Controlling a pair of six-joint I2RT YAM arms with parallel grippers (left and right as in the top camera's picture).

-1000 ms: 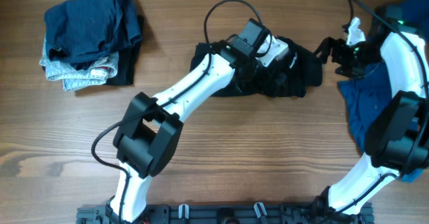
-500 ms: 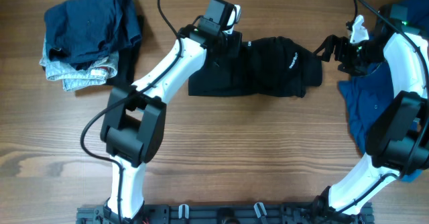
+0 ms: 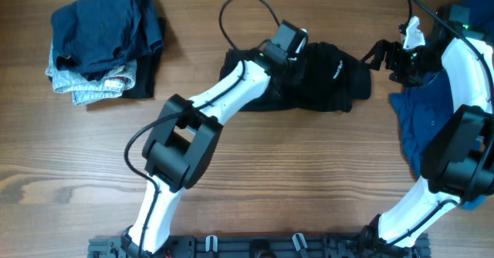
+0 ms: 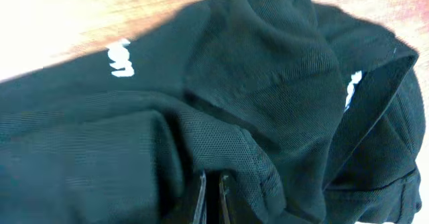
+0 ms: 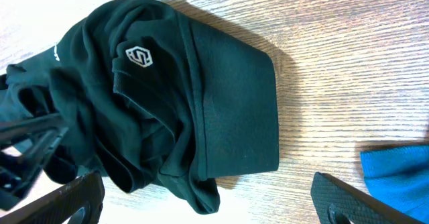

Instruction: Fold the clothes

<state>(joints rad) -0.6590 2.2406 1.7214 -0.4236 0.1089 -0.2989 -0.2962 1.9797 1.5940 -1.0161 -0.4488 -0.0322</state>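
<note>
The black shirt (image 3: 340,80) lies crumpled at the table's back centre. My left gripper (image 3: 296,56) is down on its middle. In the left wrist view the two fingers (image 4: 211,198) stand almost together, with folds of the black shirt (image 4: 268,83) bunched around and between them. My right gripper (image 3: 378,57) hovers just off the shirt's right edge, open wide, its pads (image 5: 355,200) far apart. The shirt (image 5: 228,103) and its white logo (image 5: 139,56) lie ahead of it. A royal-blue garment (image 3: 421,127) lies at the right under the right arm.
A folded stack of navy and pale-denim pieces (image 3: 104,38) sits at the back left. The left arm's black cable (image 3: 239,15) loops above the shirt. A corner of the blue garment (image 5: 395,177) shows beside the right pad.
My left gripper has swung from the shirt's back left edge rightward onto its middle, and its jaws have closed from wide open. The right arm has not moved.
</note>
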